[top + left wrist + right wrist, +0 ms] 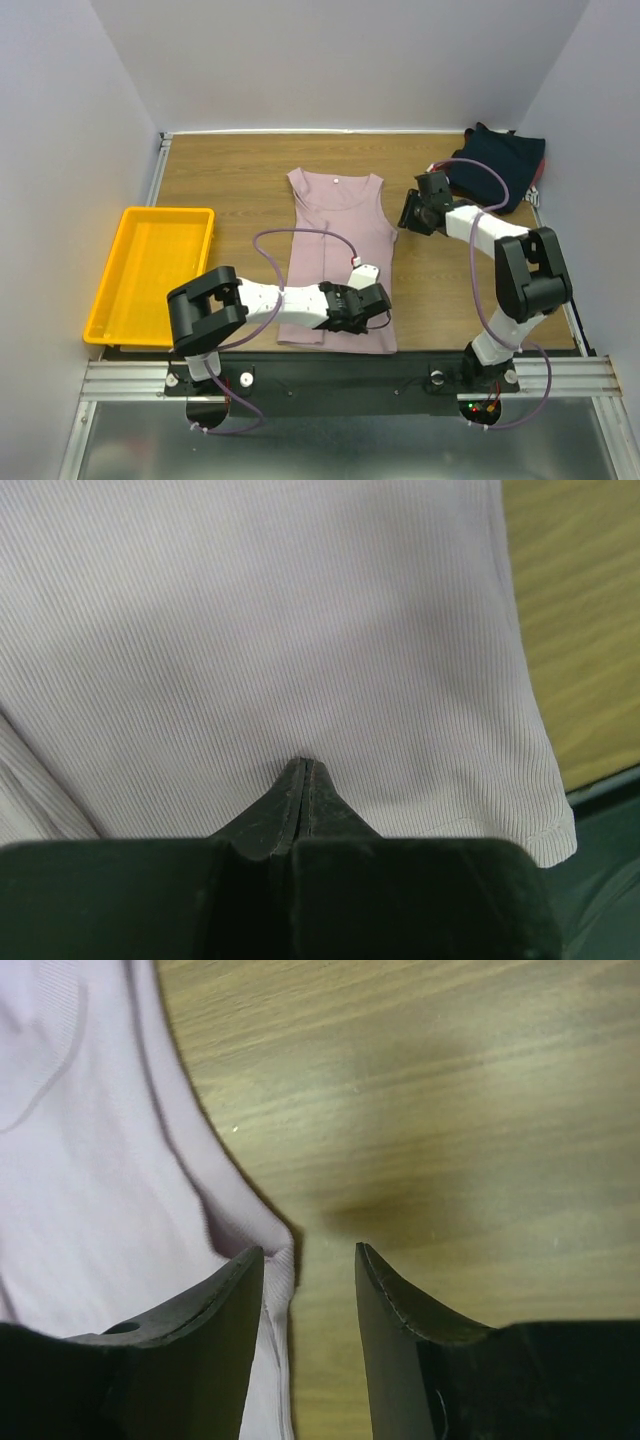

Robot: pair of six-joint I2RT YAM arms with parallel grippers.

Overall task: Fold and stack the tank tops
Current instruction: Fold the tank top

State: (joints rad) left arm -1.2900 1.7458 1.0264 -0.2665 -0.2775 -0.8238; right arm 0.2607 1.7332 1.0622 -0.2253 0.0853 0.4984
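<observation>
The left gripper has its jaws pressed fully together, tips meeting in a thin seam. In the left wrist view the gripper rests low on the ribbed fabric of the pink tank top. Whether any cloth is caught between the tips cannot be told. It sits near the garment's near right corner, where the hem meets the wooden table and the table's dark near edge.

The right gripper stands moderately open and holds nothing. In the right wrist view the gripper straddles the right side edge of the pink tank top. Its left finger lies over the rolled edge of the fabric, and its right finger is over bare wood.

The pink tank top lies flat in the middle of the table. Its scoop neck is toward the far side, its hem toward the near side, and a faint lengthwise crease runs down its left half.

The navy tank tops lie in a loose heap in the far right corner, well apart from the pink one and just beyond the right arm's wrist.

A yellow tray sits at the left of the table, its right edge partly covered by the left arm's elbow.
</observation>
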